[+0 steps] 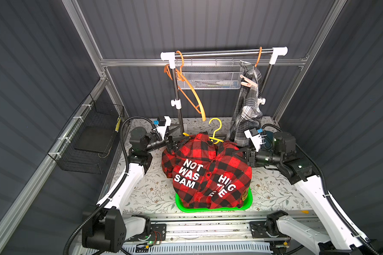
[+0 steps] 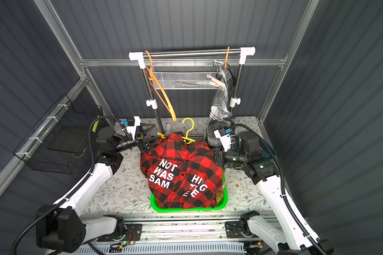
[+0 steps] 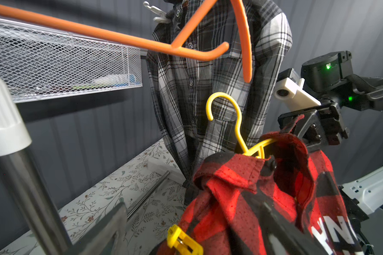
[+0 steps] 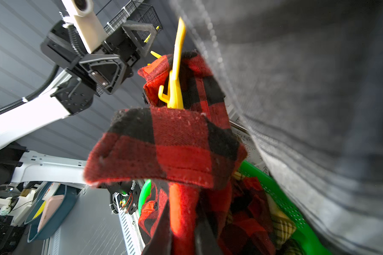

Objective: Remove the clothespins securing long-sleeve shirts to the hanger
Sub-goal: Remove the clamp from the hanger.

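The yellow clothespin (image 3: 184, 241) bites the shoulder of the red-and-black check shirt (image 1: 208, 176) on the side nearest the left tool (image 1: 174, 144). That tool's jaws stand wide with nothing between them, close beside the pin. The pin looks like a light, stiff plastic spring clip. It is probably best pinched at its free tail ends so the spring opens, then drawn off along the cloth. A sideways tug would likely drag the soft flannel and the yellow hanger (image 1: 216, 130) with it.

The right tool (image 3: 293, 124) is closed on the shirt's other shoulder and holds it up, while the shirt's lower part lies in the green basket (image 1: 179, 204) on the floral bench (image 1: 142, 192). White block letters on the shirt read "NOT WAS SAM". The other panel is broken by folds, with only "HI", "G", "T" and "E" legible.

Behind, salmon-pink clothespins (image 1: 249, 84) grip the grey plaid shirt (image 1: 248, 106) hanging from the rail (image 1: 223, 52), along from an empty orange hanger (image 1: 190, 92).
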{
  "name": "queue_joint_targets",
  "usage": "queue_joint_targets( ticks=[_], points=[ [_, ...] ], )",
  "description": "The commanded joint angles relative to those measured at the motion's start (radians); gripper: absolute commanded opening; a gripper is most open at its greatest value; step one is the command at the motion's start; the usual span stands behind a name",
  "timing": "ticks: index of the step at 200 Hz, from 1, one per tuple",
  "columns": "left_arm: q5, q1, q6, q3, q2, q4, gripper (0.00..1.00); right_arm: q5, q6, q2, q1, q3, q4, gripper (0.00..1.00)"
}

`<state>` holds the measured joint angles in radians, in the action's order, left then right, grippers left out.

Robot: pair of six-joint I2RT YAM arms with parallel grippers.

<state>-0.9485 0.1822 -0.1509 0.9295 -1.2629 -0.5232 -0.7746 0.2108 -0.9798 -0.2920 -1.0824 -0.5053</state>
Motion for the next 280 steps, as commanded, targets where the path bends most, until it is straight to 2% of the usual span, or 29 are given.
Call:
queue_joint_targets(
  ticks=[1,67,110,147,180,188,198,206,259,280],
  points=[
    [-0.056,-0.018,0.015,-0.017,-0.023,-0.113,0.91,-0.071,0.007,0.007,0.008,-0.023,0.041,0.0],
    [-0.16,-0.022,-0.006,-0.003,-0.091,-0.144,0.83,-0.118,-0.013,0.009,0.007,-0.027,0.043,0.0],
    [-0.205,-0.022,-0.113,0.009,-0.132,-0.251,0.62,-0.126,-0.015,0.003,0.006,-0.024,0.047,0.0],
    [-0.217,-0.021,-0.123,0.031,-0.136,-0.238,0.5,-0.119,-0.019,0.001,0.005,-0.021,0.045,0.0],
    [-0.23,-0.021,-0.076,0.066,-0.124,-0.142,0.34,-0.101,-0.031,-0.002,0.001,-0.019,0.033,0.0],
    [-0.232,-0.021,-0.063,0.072,-0.121,-0.122,0.25,-0.095,-0.035,-0.003,-0.002,-0.019,0.028,0.0],
    [-0.234,-0.021,-0.046,0.08,-0.116,-0.096,0.07,-0.085,-0.039,-0.007,-0.007,-0.019,0.02,0.0],
    [-0.231,-0.021,-0.032,0.084,-0.113,-0.074,0.01,-0.078,-0.045,-0.009,-0.01,-0.018,0.013,0.0],
    [-0.204,-0.022,-0.004,0.11,-0.091,-0.014,0.0,-0.016,-0.065,-0.023,-0.046,-0.01,-0.019,0.0],
    [-0.19,-0.022,-0.033,0.127,-0.063,-0.019,0.0,0.054,-0.067,-0.033,-0.076,0.011,-0.037,0.0]
  ],
)
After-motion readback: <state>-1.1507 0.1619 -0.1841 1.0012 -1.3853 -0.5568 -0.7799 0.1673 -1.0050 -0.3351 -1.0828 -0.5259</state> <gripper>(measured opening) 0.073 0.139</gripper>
